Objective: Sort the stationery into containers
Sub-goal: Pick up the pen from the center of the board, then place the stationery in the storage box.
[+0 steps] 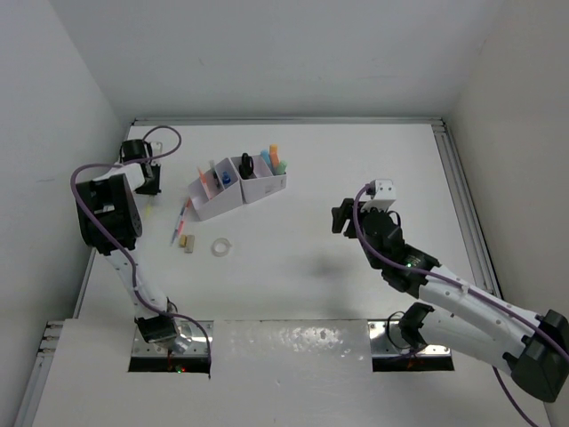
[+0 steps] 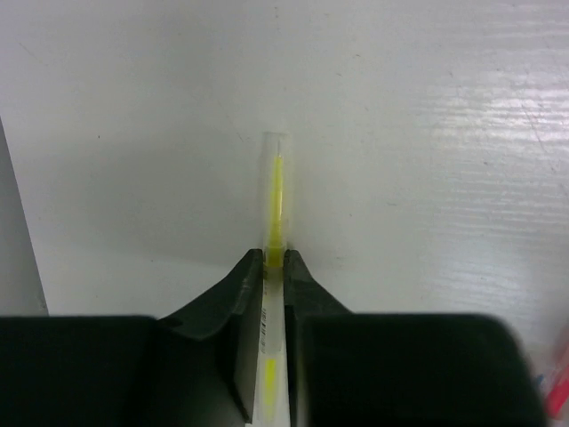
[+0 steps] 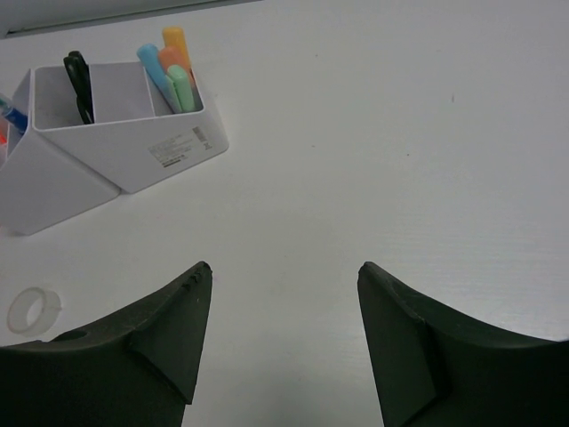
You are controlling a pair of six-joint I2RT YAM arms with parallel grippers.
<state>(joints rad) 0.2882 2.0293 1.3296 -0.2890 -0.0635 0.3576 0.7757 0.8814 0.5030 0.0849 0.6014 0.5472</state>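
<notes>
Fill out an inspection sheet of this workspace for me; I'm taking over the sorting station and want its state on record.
Surface: white table, no spills seen.
Job's things: organiser holds scissors, highlighters and a blue-capped bottle; tape ring, pens and a tan piece lie loose on the table.
Clutter: nothing seen.
Claws: left claw shut on a clear yellow pen; right claw open, holding nothing, above bare table.
Cables: purple cables run along both arms.
Surroundings: white walls; metal rail along the table's right edge.
</notes>
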